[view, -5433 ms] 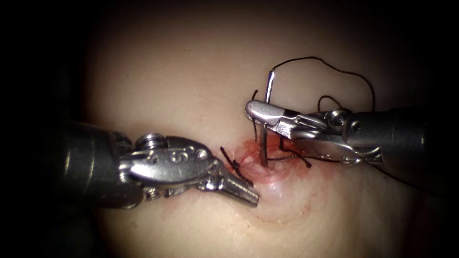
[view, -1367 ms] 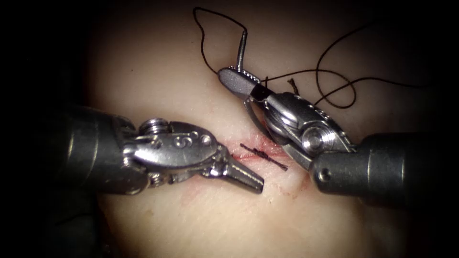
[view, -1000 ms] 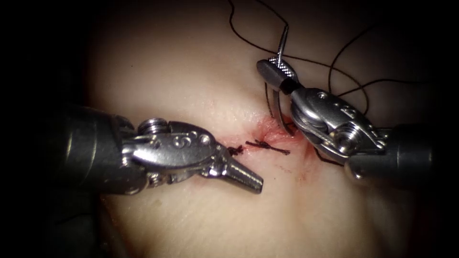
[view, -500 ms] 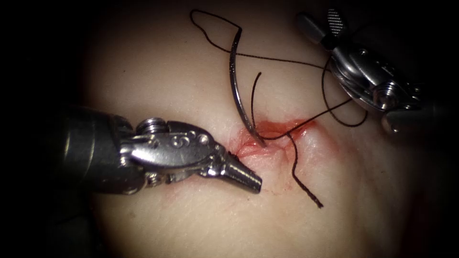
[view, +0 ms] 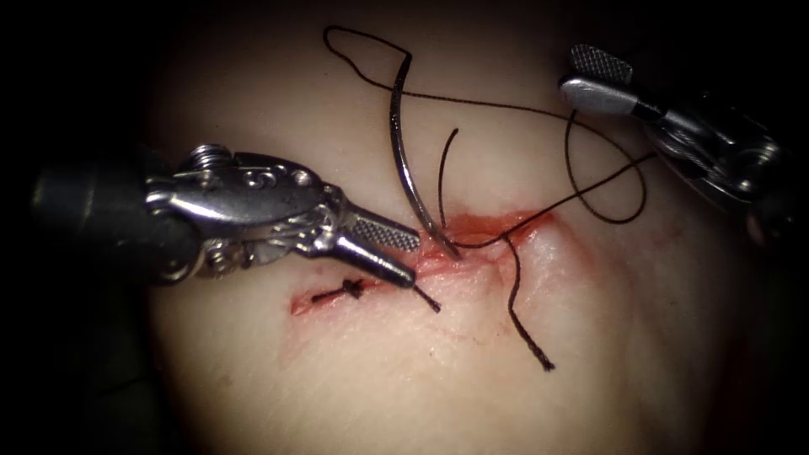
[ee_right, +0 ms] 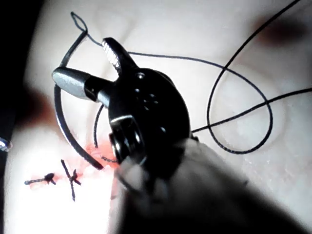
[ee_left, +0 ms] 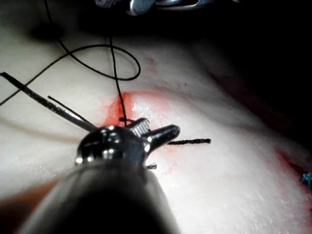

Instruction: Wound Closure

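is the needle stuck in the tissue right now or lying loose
In the tissue. The needle stands free of both tools, its tip sunk at the cut. Right tool and left tool are open, holding nothing.

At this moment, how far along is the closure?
Done: two dark knotted stitches sit at the cut's left end. In hand: the curved steel needle stands tip-down in the red-stained cut, held by neither tool; the left claw and right claw are open, holding nothing. Left: black thread lies loose, the cut's right part unstitched.
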`<control>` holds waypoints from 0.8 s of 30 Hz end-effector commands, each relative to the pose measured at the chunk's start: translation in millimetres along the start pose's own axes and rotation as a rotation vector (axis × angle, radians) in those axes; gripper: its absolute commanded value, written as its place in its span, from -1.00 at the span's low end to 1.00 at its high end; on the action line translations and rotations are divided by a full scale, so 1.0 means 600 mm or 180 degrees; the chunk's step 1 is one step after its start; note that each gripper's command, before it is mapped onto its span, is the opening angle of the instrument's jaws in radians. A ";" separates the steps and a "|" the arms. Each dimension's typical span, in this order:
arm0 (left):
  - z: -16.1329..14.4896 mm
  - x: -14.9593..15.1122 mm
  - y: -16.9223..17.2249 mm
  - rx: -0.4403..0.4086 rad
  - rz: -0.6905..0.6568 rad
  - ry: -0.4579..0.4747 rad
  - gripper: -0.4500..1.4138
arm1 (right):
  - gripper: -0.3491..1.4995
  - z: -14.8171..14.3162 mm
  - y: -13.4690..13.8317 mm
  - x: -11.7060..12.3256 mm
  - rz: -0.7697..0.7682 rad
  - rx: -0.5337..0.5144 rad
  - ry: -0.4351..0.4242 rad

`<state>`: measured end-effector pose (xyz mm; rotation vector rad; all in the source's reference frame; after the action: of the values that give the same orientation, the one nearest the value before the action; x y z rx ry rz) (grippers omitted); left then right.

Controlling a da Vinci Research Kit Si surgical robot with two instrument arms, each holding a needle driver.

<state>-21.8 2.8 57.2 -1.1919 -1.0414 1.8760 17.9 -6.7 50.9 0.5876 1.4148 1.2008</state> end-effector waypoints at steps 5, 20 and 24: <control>-0.0004 -0.0022 -0.0054 0.0250 -0.0769 0.0220 -0.71 | 0.33 0.0029 -0.0017 -0.0031 0.0002 -0.0016 0.0026; 0.0028 -0.0046 -0.0087 0.0513 -0.1868 0.0330 0.26 | 0.42 0.0036 -0.0025 -0.0055 0.0083 0.0009 0.0010; 0.0048 -0.0036 -0.0091 0.0547 -0.1807 0.0357 0.46 | 0.42 0.0039 -0.0030 -0.0061 0.0096 0.0017 0.0004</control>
<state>-22.8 2.8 63.2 -0.7891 -0.9952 1.4171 20.5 -9.9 51.0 0.6158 1.4122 1.2258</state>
